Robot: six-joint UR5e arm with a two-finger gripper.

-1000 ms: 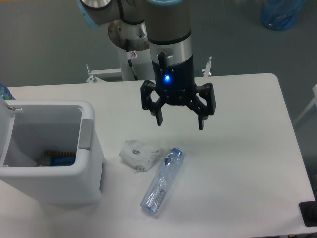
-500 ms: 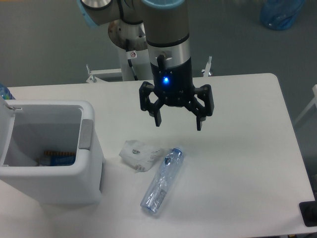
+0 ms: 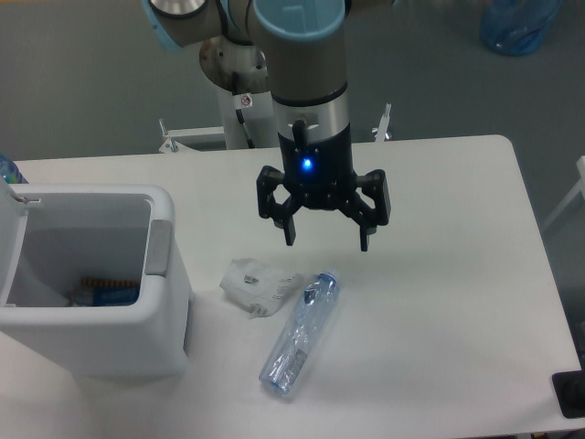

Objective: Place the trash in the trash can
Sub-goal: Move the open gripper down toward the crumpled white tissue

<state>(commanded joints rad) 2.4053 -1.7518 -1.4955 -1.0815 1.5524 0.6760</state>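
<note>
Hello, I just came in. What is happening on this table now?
A robot arm is tidying trash into a bin. Its gripper is open and empty, above the table, just behind the two pieces of trash. The crumpled white wrapper and the crushed plastic bottle both lie on the table, side by side. The white trash can stands at the left with its lid open; something already lies inside. Nothing has been picked up yet.

- The hand [image 3: 327, 240] has drifted slightly lower.
- Its open fingers [image 3: 290, 229] still stand just as far apart.
</note>
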